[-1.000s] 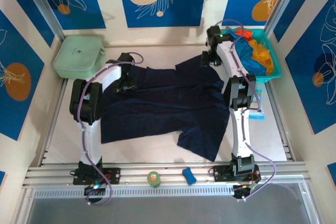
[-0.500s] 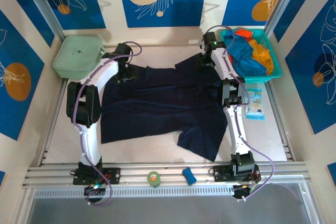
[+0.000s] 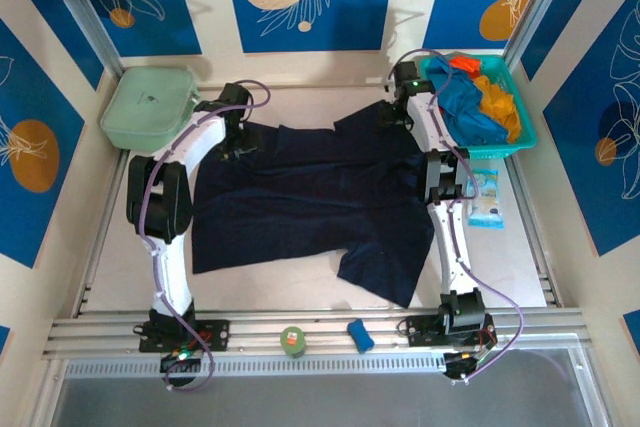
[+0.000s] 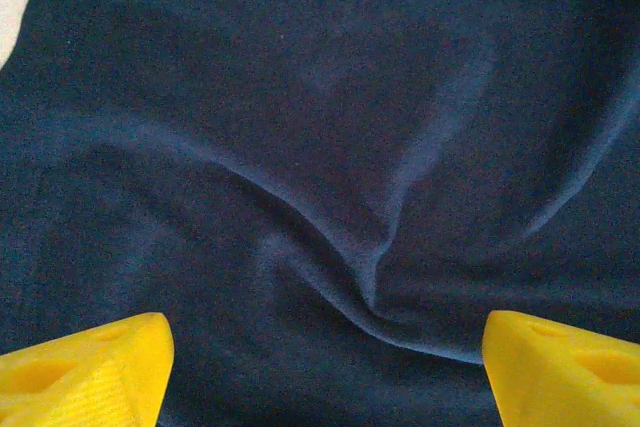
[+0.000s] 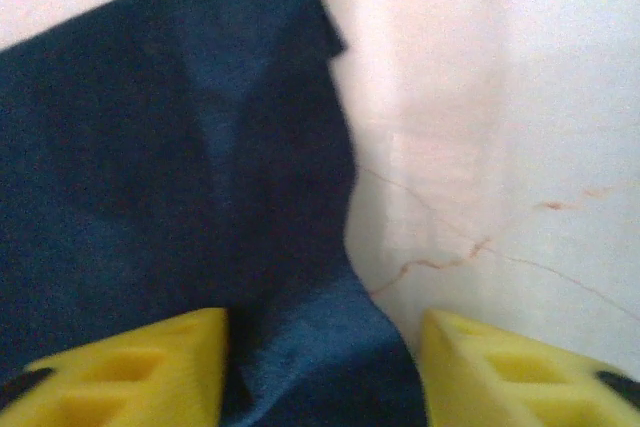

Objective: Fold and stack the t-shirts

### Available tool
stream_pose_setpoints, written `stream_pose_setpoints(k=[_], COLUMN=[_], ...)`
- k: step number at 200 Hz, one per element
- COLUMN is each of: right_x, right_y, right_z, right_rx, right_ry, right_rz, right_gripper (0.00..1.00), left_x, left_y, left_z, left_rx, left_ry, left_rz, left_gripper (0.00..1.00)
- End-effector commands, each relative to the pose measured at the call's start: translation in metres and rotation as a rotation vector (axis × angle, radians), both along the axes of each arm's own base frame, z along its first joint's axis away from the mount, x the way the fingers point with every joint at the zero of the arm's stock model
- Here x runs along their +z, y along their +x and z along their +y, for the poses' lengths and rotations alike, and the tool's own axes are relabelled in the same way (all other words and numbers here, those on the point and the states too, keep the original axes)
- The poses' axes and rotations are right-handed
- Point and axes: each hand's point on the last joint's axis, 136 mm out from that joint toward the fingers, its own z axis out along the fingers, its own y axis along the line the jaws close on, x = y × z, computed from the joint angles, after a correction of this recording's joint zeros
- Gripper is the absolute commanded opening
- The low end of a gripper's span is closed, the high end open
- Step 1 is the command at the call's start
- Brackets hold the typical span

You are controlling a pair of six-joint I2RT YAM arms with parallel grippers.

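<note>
A large dark navy t-shirt lies spread flat across the table, sleeves toward the far and near sides. My left gripper is low over its far left part. In the left wrist view it is open, yellow fingers wide apart over wrinkled navy cloth. My right gripper is at the shirt's far right corner. It is open, and the navy cloth's edge runs between its fingers. Bright blue, orange and red shirts lie heaped in the teal basket.
A pale green box stands at the far left corner. A small printed packet lies right of the right arm. A green roll and a blue object rest on the near rail. Bare pale table lies beside the shirt's corner.
The left gripper has shifted slightly toward the far edge of the navy shirt. The right arm has come down and its gripper has settled at the shirt's far right corner.
</note>
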Motion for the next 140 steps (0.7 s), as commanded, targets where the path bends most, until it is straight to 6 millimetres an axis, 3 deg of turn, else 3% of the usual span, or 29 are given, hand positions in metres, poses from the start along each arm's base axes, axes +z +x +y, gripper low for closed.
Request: stream_pose_setpoints(k=[1, 22, 41, 62, 91, 116, 140], right_x=[-0.027, -0.019, 0.010, 0.065, 0.117, 0.112, 0.072], right_y=[-0.015, -0.022, -0.024, -0.028, -0.057, -0.103, -0.157], right_z=[0.024, 0.028, 0.034, 0.048, 0.075, 0.109, 0.140], right_rx=[0.073, 0.085, 0.094, 0.121, 0.144, 0.165, 0.167], right_ry=[0.042, 0.037, 0.028, 0.038, 0.071, 0.093, 0.097], right_rz=[0.081, 0.097, 0.064, -0.009, -0.034, 0.043, 0.177], right_gripper=[0.33, 0.00, 0.00, 0.00, 0.00, 0.00, 0.00], left_x=[-0.013, -0.017, -0.018, -0.013, -0.011, -0.015, -0.023], left_y=[-0.010, -0.013, -0.017, -0.021, -0.028, -0.032, -0.036], left_z=[0.003, 0.002, 0.004, 0.005, 0.008, 0.009, 0.008], left_rx=[-0.013, -0.012, -0.012, -0.011, -0.005, -0.004, -0.007], left_ry=[0.007, 0.001, 0.002, 0.003, 0.006, 0.001, -0.004], left_rz=[0.043, 0.052, 0.052, 0.041, 0.028, 0.033, 0.046], left_gripper=[0.81, 0.81, 0.80, 0.80, 0.81, 0.81, 0.81])
